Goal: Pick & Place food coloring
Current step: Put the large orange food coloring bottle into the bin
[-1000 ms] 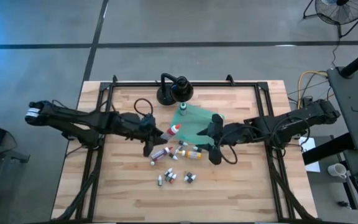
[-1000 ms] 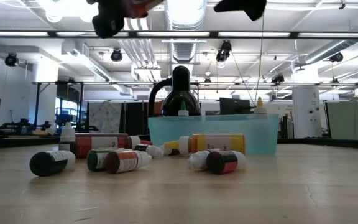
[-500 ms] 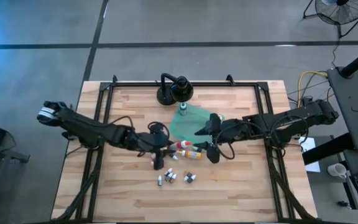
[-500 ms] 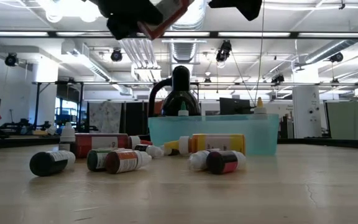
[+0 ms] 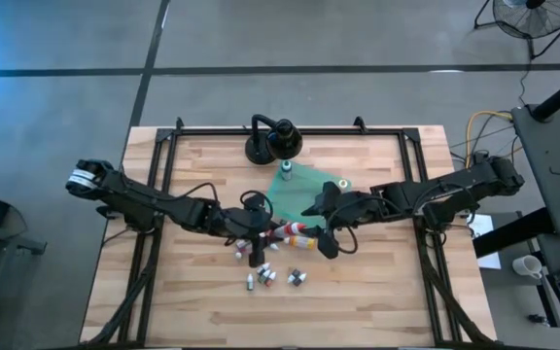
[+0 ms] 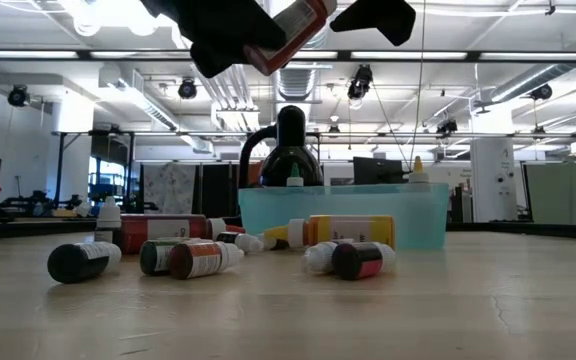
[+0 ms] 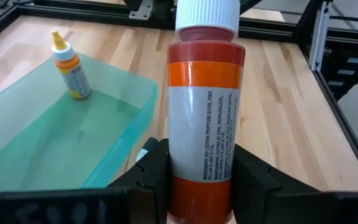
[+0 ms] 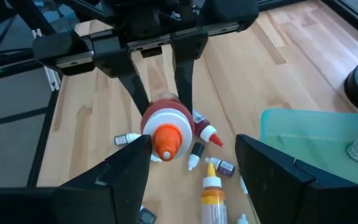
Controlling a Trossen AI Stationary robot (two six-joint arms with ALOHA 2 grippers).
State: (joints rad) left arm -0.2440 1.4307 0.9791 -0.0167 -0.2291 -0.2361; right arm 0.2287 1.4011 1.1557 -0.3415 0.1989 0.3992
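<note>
While the left gripper (image 7: 201,186) clamped a red food coloring bottle (image 7: 205,99) aloft near the green tray (image 7: 55,143), the right gripper (image 8: 191,162) waited open opposite it. A good placement probably needed the bottle carried fully over the rim before release.

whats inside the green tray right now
The green tray holds two small bottles, one yellow-capped and one green-capped, standing upright. The left hand and its red bottle hide the near corner.

Fine print on held bottle's label (image 7: 202,134), illegible
</note>
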